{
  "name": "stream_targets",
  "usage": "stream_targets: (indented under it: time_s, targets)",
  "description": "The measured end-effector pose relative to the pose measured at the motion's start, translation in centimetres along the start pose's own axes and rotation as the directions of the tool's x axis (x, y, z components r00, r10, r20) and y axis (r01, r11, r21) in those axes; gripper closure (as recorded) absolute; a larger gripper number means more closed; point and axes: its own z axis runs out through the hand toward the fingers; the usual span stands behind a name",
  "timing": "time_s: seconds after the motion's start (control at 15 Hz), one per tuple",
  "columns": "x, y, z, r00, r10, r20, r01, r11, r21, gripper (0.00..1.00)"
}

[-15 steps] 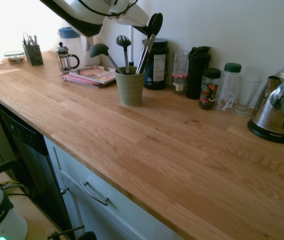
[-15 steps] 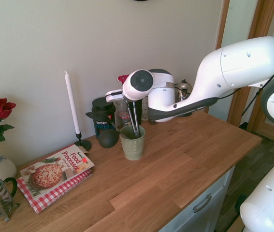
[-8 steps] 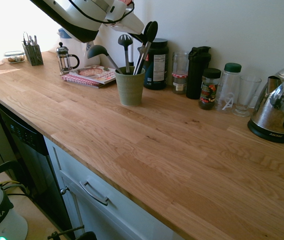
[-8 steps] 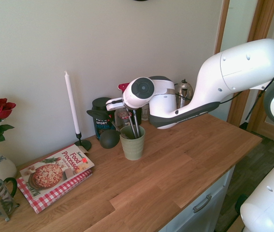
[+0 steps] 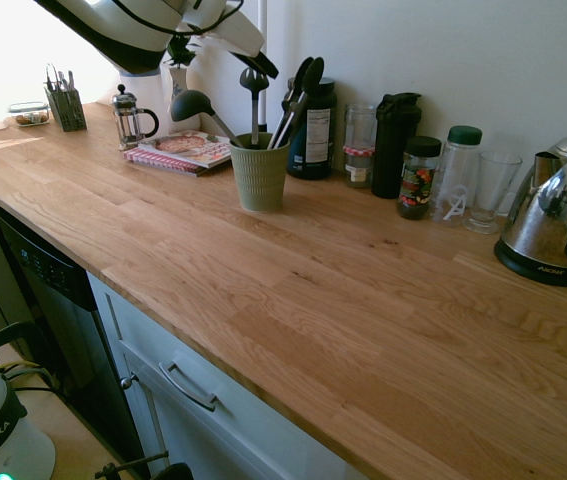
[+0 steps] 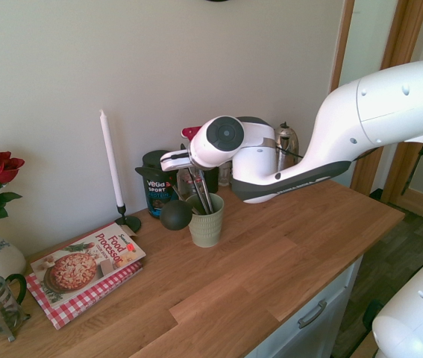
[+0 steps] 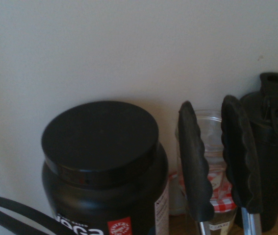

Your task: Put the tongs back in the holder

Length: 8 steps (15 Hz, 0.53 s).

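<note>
Your slim silver tongs with black tips (image 7: pixel 195 166) stand tips-up in the ribbed sage-green cup (image 5: pixel 260 180), likely wall-braced, leaning toward one o'clock; you cannot tell the nearby gripper's opening.

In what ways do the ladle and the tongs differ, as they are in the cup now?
The ladle has one round bowl; the tongs have two long tips with wavy edges. The ladle's bowl is smooth and dark, with a dark handle end out of sight, while the tongs' arms are shiny metal below black tips. Both stand heads up in the green cup.
</note>
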Motion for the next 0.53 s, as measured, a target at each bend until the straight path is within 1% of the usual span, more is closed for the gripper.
stream_targets:
  time_s: [0.13, 0.2, 0.33, 0.47, 0.53]
  targets:
    - [0.8, -0.7, -2.7, 0.999, 0.015, 0.048, -0.015, 1.0, 0.019, 0.0]
    - [0.7, -0.5, -3.8, 0.995, 0.011, 0.1, -0.011, 1.0, 0.0, 0.0]
    - [0.4, 0.4, -5.4, 0.978, 0.0, 0.207, 0.021, 0.995, -0.102, 0.0]
    - [2.2, 1.7, -7.4, 0.943, -0.006, 0.332, 0.074, 0.978, -0.195, 0.0]
    - [4.2, 3.0, -7.9, 0.92, -0.008, 0.391, 0.109, 0.966, -0.236, 0.0]
